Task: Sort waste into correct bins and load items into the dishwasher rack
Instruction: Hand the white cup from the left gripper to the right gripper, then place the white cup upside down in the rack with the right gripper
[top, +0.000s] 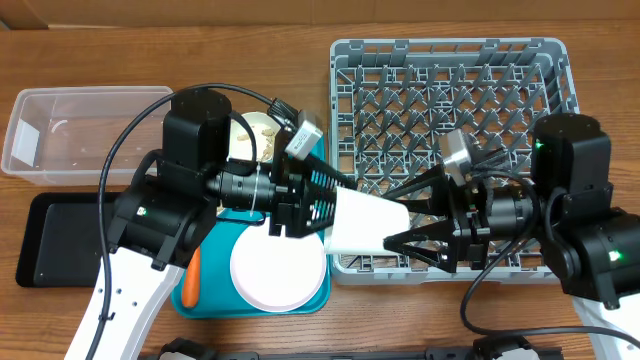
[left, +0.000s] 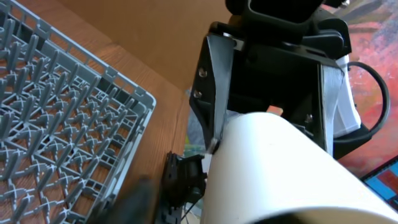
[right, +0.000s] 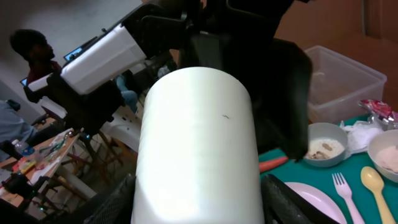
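White cup (top: 362, 222) hangs on its side above the counter (top: 250, 40), over the gap between the teal tray (top: 315, 300) and the near-left rim of the dishwasher rack (top: 345, 50). Left gripper (top: 318, 205) has its jaws opening at the wider end. Right gripper (top: 397, 220) has its jaws around the narrower end, most likely gripping it. The rack's pegs show nothing loaded, with open room across most of the grid. Cup is plain, smooth and tapered. Pink plate (top: 275, 272) sits on the tray's near end, with the carrot (top: 192, 278) along the tray's left edge. Clear tub (top: 60, 130) and black tray (top: 60, 250) lie far left. In the right wrist view, bowl (right: 324, 146), fork (right: 342, 186), spoon (right: 373, 180), napkin (right: 357, 134) and red wrapper (right: 376, 111) show past the cup. From overhead, the left arm hides most of them.
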